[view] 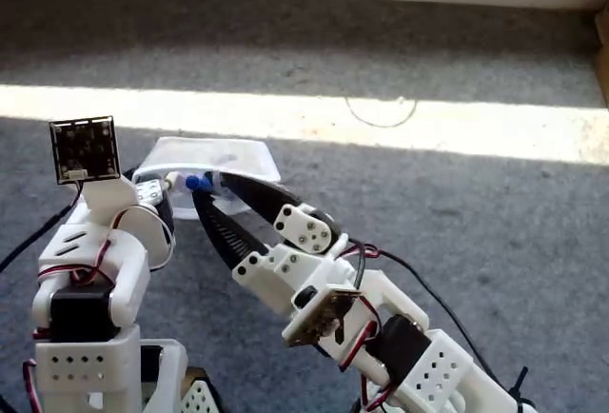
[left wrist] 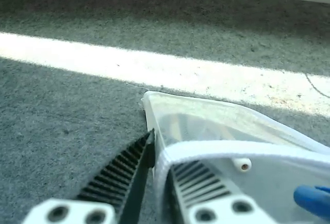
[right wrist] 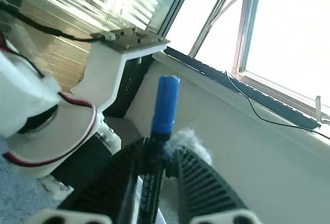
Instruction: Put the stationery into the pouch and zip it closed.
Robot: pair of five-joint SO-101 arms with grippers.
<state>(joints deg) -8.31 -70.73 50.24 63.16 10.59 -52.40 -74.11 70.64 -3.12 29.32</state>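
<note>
Pouch point(view: 228, 158) is held up over the carpet point(view: 476, 270), left of middle, at the near edge of the sunlit strip point(view: 457, 127). Left gripper point(left wrist: 161, 154) is pinching its zipper rim, probably to keep the mouth propped open. Right gripper point(view: 209, 185) is clamping a pen point(view: 197, 183), with the blue cap pointing at that mouth, seemingly ready for insertion.
</note>
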